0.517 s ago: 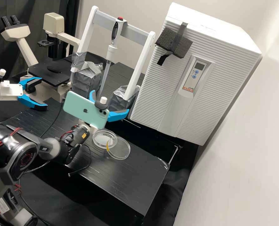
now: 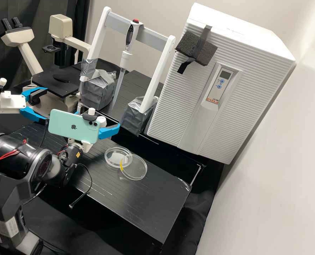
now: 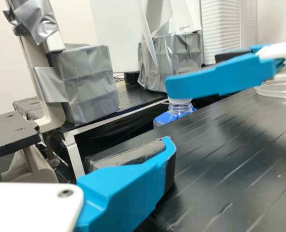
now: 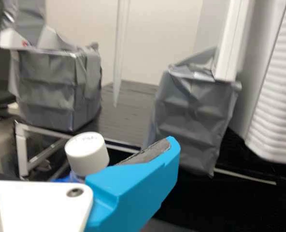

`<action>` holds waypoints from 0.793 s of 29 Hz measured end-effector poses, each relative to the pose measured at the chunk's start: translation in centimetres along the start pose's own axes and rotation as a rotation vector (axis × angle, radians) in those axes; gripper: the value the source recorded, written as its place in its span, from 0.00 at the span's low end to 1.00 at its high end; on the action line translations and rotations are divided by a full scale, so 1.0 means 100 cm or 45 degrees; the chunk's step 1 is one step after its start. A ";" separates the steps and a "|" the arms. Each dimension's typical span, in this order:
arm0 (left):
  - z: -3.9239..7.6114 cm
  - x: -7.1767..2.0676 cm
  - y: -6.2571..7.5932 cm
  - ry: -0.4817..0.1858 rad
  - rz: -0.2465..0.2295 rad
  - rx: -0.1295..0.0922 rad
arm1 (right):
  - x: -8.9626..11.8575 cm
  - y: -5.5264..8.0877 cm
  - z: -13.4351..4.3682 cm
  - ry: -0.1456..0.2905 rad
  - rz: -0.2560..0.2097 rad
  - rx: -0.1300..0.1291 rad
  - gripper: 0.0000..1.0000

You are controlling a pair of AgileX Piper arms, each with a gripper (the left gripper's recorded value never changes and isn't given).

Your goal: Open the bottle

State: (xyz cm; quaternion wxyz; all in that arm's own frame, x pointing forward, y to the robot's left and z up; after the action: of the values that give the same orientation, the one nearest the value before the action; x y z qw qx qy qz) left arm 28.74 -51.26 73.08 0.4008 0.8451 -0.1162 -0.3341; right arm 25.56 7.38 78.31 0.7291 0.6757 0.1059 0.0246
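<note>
The step in hand appears to be the approach: the small clear plastic bottle of blue liquid [image 3: 174, 113] is not yet gripped, and its round white screw cap [image 4: 87, 152] is still on. The bottle stands upright just past the far edge of the black slatted surface [image 2: 147, 198], left of centre in the high view. The right hand [image 2: 100, 122] is spread wide and holds nothing. It sits around the bottle's top, with the cap just beside the padded inner face of one bright blue finger [image 4: 138, 188]. From the left wrist camera, another of that hand's fingers crosses in front of the bottle's neck and hides the cap. The left hand [image 2: 35, 103] hangs at the left edge of the high view, well apart from the bottle, wide open and empty. The next move probably calls for the right hand to centre on the cap and close squarely on it. The body would likely have to be steadied too, presumably by the left hand, or a twist would just spin the whole bottle.
</note>
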 end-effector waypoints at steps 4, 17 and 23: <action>0.000 0.0000 0.000 0.000 0.000 0.000 | 0.002 -0.004 0.001 -0.023 -0.005 0.012 1.00; 0.000 0.0000 0.000 0.003 0.001 -0.001 | 0.012 -0.006 -0.003 0.003 -0.010 -0.047 1.00; 0.000 0.0000 0.000 0.004 0.002 -0.002 | 0.021 -0.009 -0.001 -0.009 -0.019 -0.081 0.00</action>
State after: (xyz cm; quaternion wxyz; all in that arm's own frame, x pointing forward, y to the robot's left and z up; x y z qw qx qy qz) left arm 28.77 -51.25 73.10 0.4019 0.8453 -0.1158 -0.3326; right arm 27.46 7.75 77.18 0.7507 0.6516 0.1074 0.0203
